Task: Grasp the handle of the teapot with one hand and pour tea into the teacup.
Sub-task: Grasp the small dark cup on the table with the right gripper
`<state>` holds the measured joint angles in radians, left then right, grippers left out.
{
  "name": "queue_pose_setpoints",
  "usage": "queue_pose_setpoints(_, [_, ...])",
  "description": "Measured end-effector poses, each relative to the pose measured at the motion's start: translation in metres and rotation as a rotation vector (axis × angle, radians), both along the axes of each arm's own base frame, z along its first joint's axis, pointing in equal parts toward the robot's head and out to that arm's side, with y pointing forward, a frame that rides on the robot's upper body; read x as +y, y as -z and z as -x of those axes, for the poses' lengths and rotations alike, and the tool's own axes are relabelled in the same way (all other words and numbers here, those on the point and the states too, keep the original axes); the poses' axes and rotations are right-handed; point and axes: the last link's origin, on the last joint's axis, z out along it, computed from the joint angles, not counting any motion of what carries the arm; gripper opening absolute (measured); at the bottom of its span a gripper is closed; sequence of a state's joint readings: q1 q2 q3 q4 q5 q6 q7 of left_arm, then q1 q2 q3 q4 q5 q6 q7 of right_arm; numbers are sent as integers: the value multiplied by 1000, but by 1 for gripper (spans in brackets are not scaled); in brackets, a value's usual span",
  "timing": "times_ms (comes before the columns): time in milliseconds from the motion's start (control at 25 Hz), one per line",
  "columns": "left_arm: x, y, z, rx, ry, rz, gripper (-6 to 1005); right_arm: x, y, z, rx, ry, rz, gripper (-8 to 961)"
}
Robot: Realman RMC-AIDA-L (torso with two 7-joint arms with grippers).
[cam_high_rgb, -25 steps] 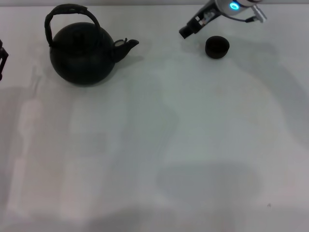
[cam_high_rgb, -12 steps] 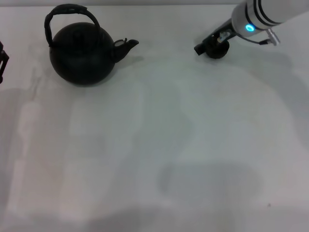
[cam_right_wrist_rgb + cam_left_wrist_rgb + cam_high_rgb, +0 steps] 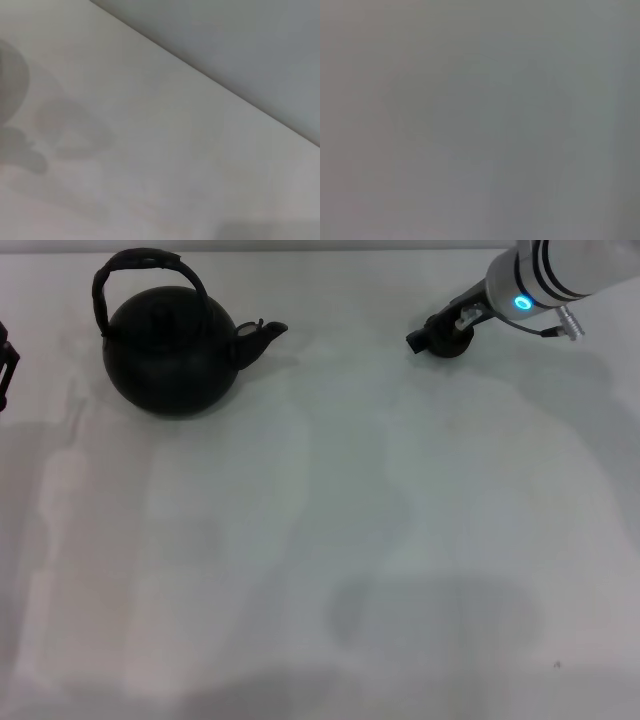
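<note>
Since a second ago the right pincer [image 3: 428, 338] has swung down over the tiny round black teacup [image 3: 452, 346], covering most of it; its spread cannot be told. Well off to its left stands the round matte-black teapot [image 3: 172, 350] on the pale worktop [image 3: 330, 540], untouched.

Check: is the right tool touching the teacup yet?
Cannot tell. In the head view the right tool overlaps the teacup, hiding any gap or contact.
</note>
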<state>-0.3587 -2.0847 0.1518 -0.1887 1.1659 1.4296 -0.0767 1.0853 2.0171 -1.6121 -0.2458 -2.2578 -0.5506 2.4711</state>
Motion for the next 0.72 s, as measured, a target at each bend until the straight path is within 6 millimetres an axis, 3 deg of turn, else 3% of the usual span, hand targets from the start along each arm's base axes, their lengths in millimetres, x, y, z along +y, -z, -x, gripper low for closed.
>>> queue_pose_setpoints(720, [4, -5, 2, 9, -4, -11, 858, 3, 0, 8, 9, -26, -4, 825])
